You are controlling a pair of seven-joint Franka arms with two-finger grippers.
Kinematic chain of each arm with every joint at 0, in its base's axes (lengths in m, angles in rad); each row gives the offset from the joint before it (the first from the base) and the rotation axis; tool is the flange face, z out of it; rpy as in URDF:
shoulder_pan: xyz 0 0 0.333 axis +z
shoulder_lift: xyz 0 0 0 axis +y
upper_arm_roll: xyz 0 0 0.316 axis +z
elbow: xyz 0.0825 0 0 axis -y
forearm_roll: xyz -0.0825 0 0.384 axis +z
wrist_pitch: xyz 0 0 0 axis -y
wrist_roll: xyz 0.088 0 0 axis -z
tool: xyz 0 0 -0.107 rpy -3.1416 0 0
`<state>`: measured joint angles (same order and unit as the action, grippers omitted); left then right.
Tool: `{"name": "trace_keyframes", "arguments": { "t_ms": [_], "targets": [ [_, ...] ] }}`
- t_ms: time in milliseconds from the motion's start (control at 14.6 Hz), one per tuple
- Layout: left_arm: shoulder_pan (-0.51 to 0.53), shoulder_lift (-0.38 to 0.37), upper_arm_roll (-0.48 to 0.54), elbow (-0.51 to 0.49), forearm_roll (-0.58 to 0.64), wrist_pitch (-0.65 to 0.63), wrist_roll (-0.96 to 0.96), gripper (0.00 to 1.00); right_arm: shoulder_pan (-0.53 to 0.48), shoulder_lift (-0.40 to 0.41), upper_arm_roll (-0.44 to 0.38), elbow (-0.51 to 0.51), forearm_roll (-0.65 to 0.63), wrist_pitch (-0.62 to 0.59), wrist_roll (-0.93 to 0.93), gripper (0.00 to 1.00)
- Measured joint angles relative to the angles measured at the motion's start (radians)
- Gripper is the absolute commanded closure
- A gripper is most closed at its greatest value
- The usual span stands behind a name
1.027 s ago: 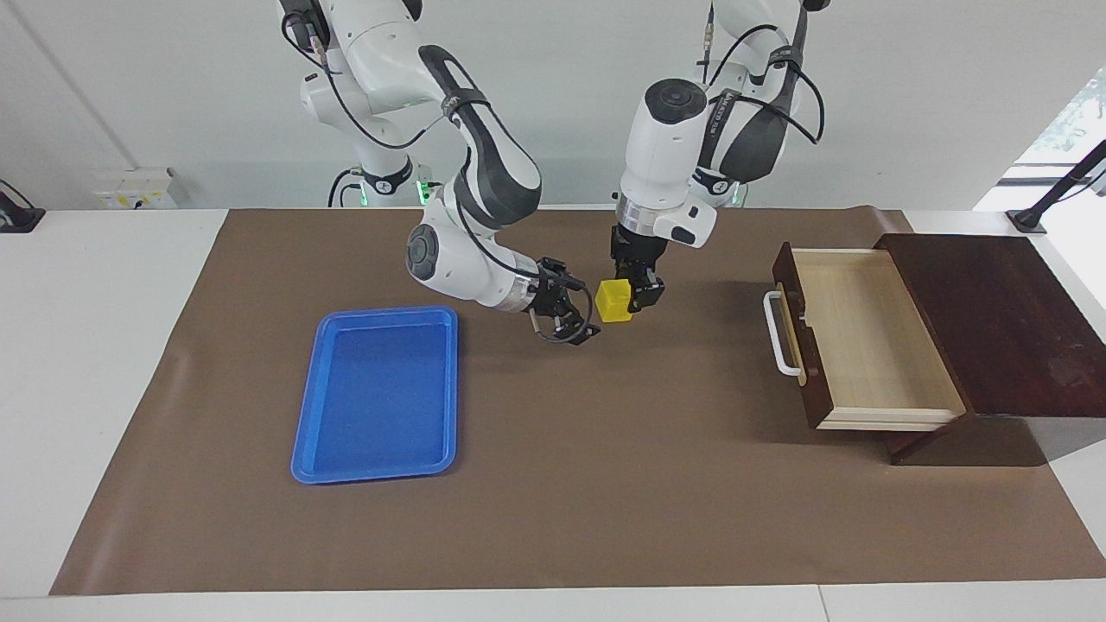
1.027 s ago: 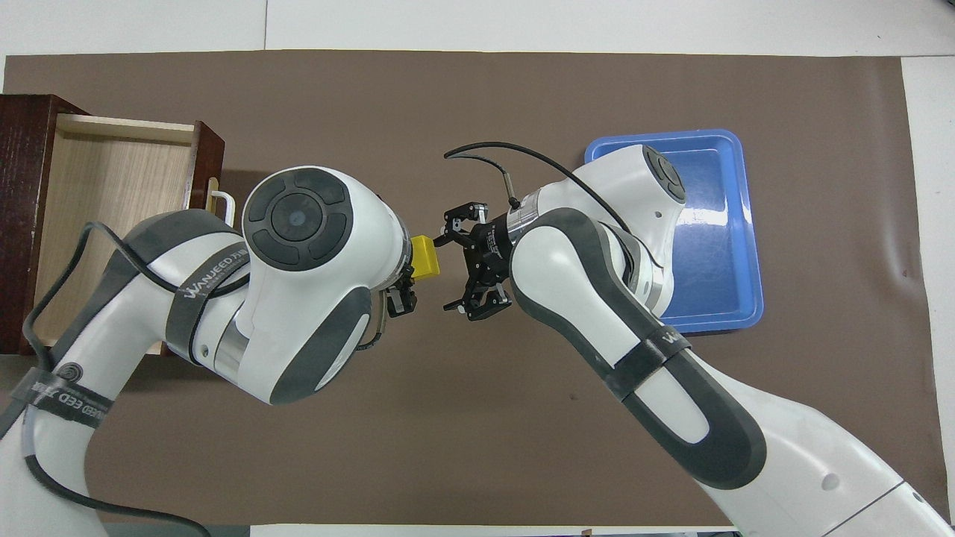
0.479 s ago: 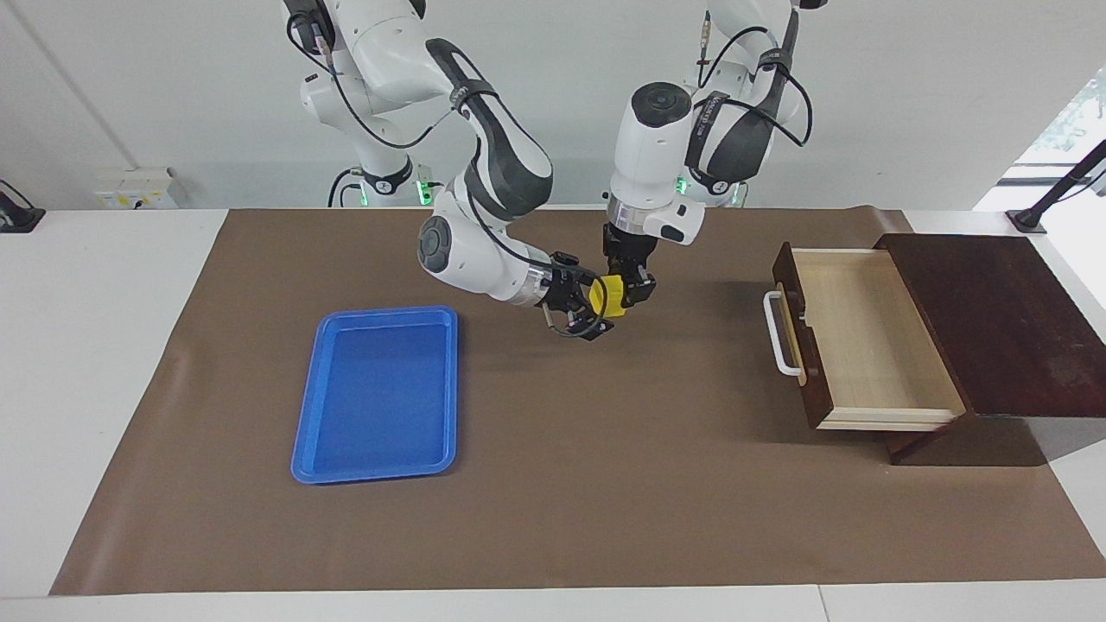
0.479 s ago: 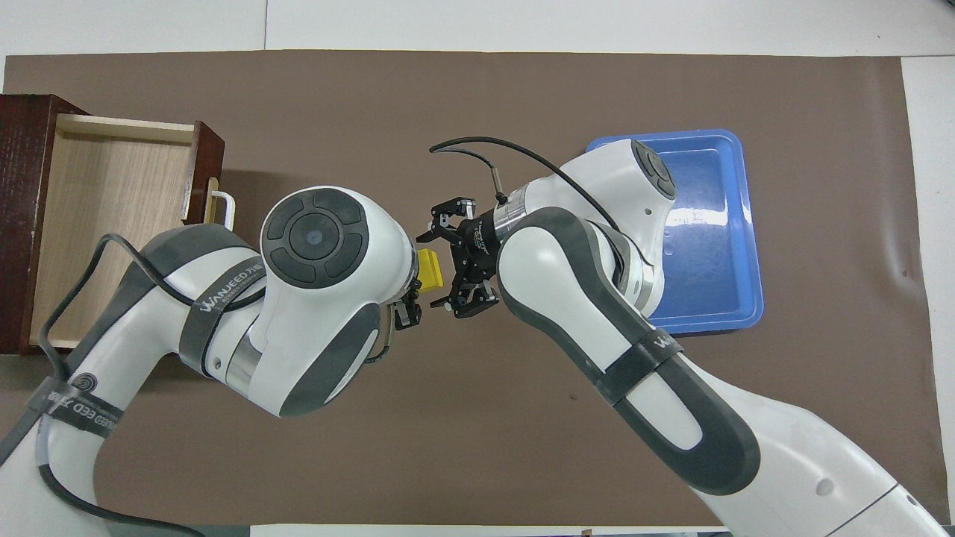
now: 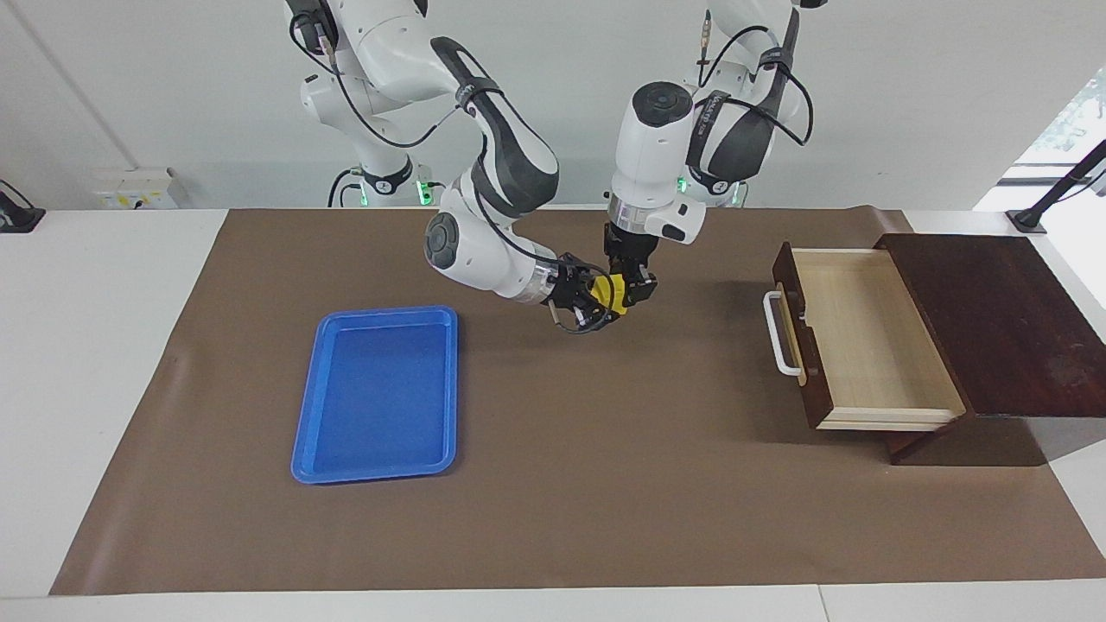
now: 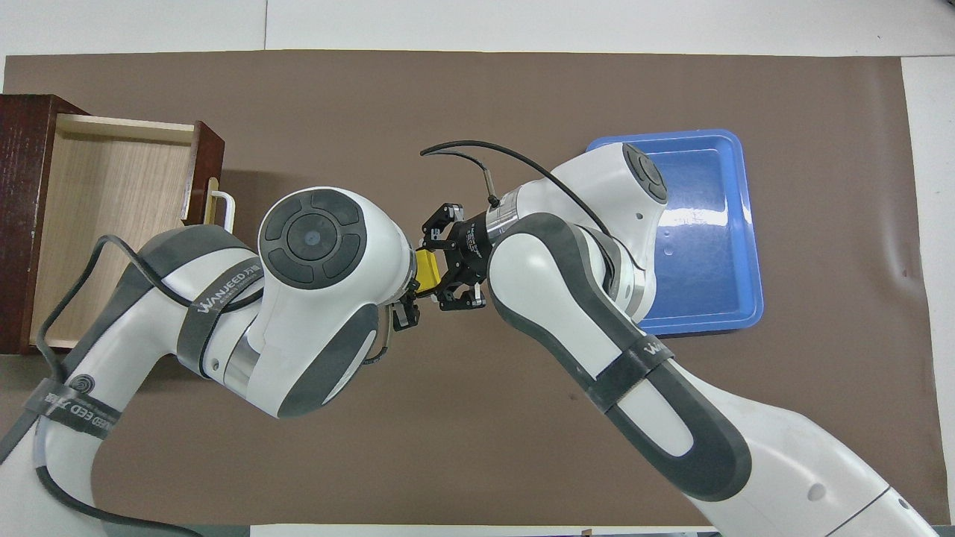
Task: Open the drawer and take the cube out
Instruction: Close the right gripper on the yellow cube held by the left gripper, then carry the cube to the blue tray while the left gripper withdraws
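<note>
The box (image 5: 994, 324) is sitting at the table edge on the left arm's end, and its drawer (image 5: 864, 341) is standing pulled out toward the middle of the table. The tray (image 5: 378, 393) is lying toward the right arm's end, well apart from the drawer. Between them, over the middle of the mat, the left gripper (image 5: 633, 289) and the right gripper (image 5: 594, 300) are meeting around the cube (image 5: 617, 289).
</note>
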<state>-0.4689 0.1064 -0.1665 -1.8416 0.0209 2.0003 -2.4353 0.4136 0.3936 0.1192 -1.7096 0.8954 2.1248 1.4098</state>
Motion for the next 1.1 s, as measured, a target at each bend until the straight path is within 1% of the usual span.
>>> {"name": "trace_keyframes", "arguments": {
  "t_ms": [68, 137, 205, 411, 548, 685, 753, 890, 1096],
  "targets": [
    [0.000, 0.000, 0.000, 0.000, 0.000, 0.000, 0.000, 1.00, 0.000, 0.000, 0.000, 0.000, -0.001, 0.000, 0.000, 1.00],
    [0.000, 0.000, 0.000, 0.000, 0.000, 0.000, 0.001, 0.31, 0.000, 0.000, 0.000, 0.001, -0.001, 0.000, 0.000, 1.00],
    [0.000, -0.001, 0.000, 0.000, 0.000, 0.000, 0.002, 0.00, 0.000, 0.000, 0.000, 0.002, -0.002, 0.000, 0.000, 1.00],
    [0.002, -0.001, 0.008, 0.000, 0.017, -0.004, 0.015, 0.00, 0.000, 0.000, 0.000, 0.012, -0.002, 0.000, 0.000, 1.00],
    [0.023, -0.002, 0.022, 0.000, 0.043, -0.009, 0.066, 0.00, -0.001, 0.000, -0.001, 0.016, -0.002, 0.000, 0.000, 1.00],
    [0.091, -0.002, 0.029, -0.002, 0.046, -0.012, 0.195, 0.00, -0.011, 0.001, -0.012, 0.024, -0.002, -0.002, 0.001, 1.00],
    [0.134, -0.002, 0.031, -0.010, 0.047, -0.012, 0.274, 0.00, -0.033, 0.001, -0.017, 0.028, -0.002, -0.009, 0.002, 1.00],
    [0.220, -0.005, 0.034, -0.049, 0.047, -0.004, 0.447, 0.00, -0.124, 0.001, -0.023, 0.038, -0.007, -0.052, 0.001, 1.00],
    [0.342, -0.013, 0.037, -0.105, 0.047, 0.039, 0.682, 0.00, -0.291, 0.002, -0.026, 0.047, -0.068, -0.128, -0.049, 1.00]
  ]
}}
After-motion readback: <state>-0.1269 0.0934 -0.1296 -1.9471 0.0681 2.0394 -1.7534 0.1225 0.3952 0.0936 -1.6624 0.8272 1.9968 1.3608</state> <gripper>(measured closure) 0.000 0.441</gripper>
